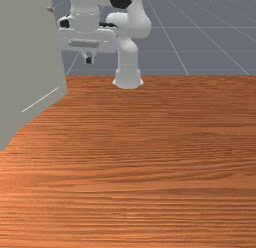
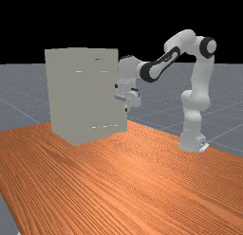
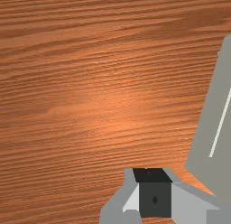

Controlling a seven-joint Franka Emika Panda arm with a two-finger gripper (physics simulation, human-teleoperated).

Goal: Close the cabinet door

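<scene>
One grey cabinet (image 2: 80, 99); pincer (image 1: 89, 60) beside it

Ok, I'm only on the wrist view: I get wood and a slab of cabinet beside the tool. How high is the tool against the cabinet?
Observer: Far view: the tool hangs lower than the top of the cabinet.
Operator: Where's the arm's base?
Observer: On the table, at the far view's right; the arm's base has the cabinet well off toward that view's left.
Operator: Any gap between tool tip and cabinet from the front?
Observer: Yes, in the front view a strip of grey floor shows between the tip and the cabinet's edge.
</scene>
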